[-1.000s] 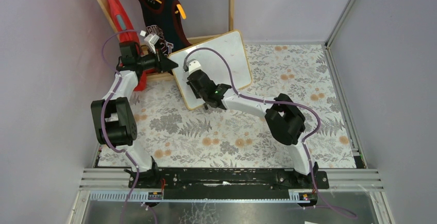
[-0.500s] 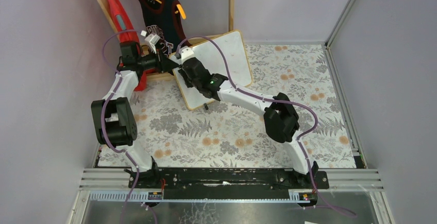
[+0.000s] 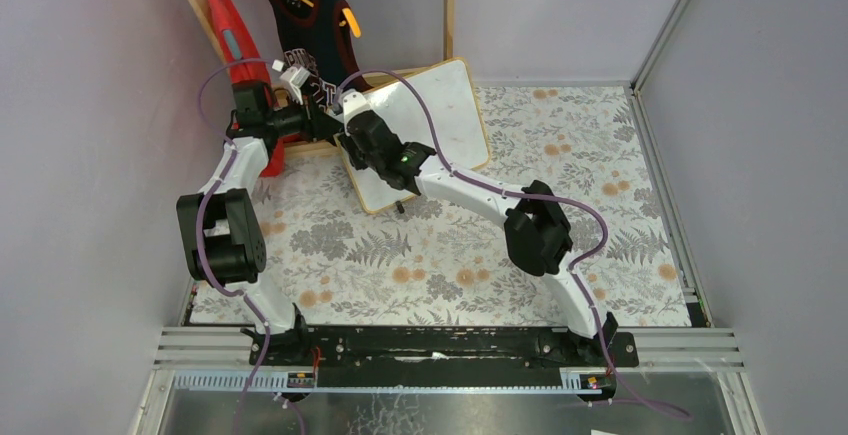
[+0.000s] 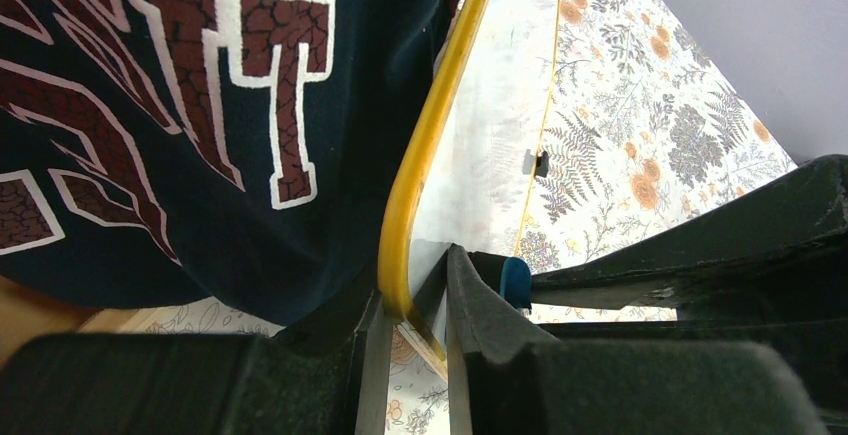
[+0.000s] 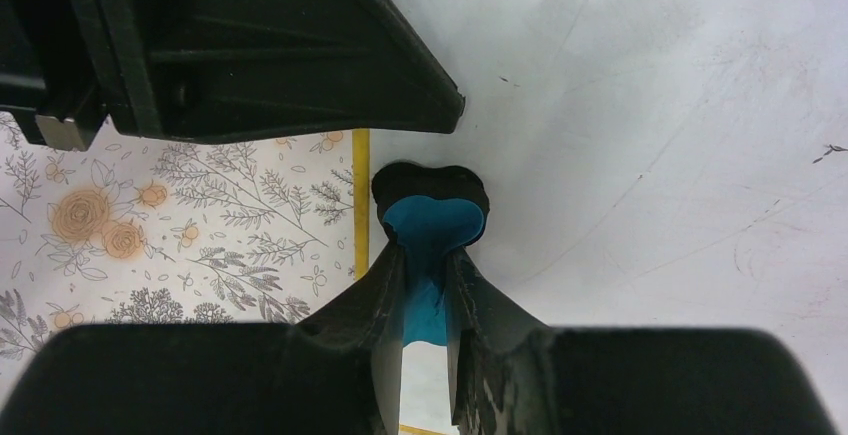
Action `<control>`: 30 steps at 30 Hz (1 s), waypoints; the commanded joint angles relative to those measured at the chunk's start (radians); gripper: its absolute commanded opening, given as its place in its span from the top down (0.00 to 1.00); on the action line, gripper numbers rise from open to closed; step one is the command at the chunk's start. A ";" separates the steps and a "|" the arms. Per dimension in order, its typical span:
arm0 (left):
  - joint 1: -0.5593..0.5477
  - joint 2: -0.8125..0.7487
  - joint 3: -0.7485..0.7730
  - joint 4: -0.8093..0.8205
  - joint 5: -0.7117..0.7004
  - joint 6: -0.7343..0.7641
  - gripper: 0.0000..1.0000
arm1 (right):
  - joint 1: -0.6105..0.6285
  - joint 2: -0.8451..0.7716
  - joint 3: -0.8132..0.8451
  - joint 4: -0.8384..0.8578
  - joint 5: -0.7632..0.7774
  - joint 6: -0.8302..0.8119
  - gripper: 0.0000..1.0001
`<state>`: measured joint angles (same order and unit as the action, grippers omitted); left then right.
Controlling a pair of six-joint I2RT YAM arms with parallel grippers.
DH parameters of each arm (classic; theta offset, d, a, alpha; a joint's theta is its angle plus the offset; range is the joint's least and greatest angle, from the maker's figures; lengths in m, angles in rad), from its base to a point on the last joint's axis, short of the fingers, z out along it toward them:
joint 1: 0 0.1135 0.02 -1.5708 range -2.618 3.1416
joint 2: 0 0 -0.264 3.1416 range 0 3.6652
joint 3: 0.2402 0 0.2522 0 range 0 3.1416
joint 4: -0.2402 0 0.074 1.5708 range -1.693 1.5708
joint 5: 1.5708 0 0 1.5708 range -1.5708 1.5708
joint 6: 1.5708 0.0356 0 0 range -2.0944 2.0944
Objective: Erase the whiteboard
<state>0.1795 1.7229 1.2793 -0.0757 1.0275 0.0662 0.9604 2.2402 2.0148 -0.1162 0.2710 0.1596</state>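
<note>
The whiteboard point(image 3: 455, 105) stands tilted at the bench's point(image 3: 450, 255) far edge. The left end effector point(image 4: 408, 300) clamps its frame, steadying it, so the right end effector point(image 5: 425, 285), clamped on an eraser point(image 5: 432, 217), can press.

Rectangular white whiteboard point(image 3: 460, 115), thin light-wood frame: face shining glossy, glare flaring at 1 o'clock in the right wrist view, hairline scratches showing toward 3 o'clock. Small blue eraser pad point(image 5: 432, 220): looking matt and soft, bulging between the matt black plastic fingers of the right gripper point(image 5: 428, 255). Dark navy cloth jersey point(image 4: 330, 105): maroon-and-white lettering looking cracked. Floral-print table covering point(image 3: 560, 145): lying smooth, matt.
</note>
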 commanded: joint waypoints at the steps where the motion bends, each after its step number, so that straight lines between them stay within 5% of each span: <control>1: -0.018 0.021 -0.048 -0.083 -0.102 0.135 1.00 | 0.006 0.038 0.005 0.027 -0.028 0.012 1.00; 20: -0.017 0.010 -0.044 -0.095 -0.103 0.136 1.00 | 0.009 -0.122 -0.359 0.131 0.042 0.028 1.00; 30: -0.018 0.010 -0.045 -0.095 -0.107 0.135 1.00 | 0.009 -0.100 -0.211 0.073 0.075 -0.038 1.00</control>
<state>0.1780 1.7187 1.2785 -0.0765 1.0317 0.0662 0.9771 2.1304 1.7065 0.0067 0.2794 0.1669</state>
